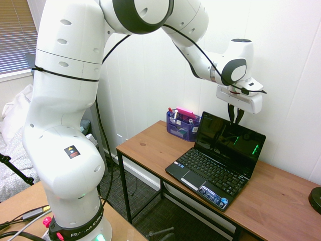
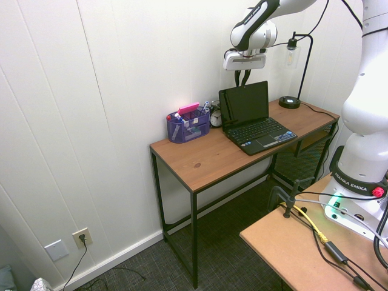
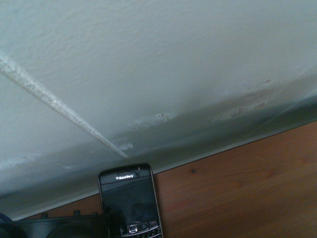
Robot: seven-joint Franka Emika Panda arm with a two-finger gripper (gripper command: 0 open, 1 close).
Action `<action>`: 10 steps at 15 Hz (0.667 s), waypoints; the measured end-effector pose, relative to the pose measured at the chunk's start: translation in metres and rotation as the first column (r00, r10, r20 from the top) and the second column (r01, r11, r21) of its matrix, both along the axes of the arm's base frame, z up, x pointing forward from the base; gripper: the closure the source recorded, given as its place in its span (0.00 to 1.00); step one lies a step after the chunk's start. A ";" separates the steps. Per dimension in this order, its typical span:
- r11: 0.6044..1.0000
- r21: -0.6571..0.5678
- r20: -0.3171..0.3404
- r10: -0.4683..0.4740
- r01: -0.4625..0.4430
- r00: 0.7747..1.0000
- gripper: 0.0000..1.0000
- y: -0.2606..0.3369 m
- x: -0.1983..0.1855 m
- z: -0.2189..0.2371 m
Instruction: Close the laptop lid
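wooden desk [image 1: 281, 201]: open laptop [image 1: 216, 160], blue organizer [image 1: 182, 125] beside it

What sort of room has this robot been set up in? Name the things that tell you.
Probably a home office or study corner. A narrow wooden desk against a white panelled wall carries an open laptop, a blue desk organiser of stationery and a black desk lamp.
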State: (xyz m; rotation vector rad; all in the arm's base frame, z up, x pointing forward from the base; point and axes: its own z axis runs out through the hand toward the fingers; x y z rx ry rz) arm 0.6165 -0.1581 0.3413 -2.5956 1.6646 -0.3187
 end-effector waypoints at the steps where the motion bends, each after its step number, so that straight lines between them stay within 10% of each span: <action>1: 1.000 0.001 -0.006 0.001 -0.001 1.000 1.00 0.000 -0.001 -0.001; 10: 1.000 0.012 -0.037 0.017 -0.016 0.999 1.00 0.003 -0.033 -0.010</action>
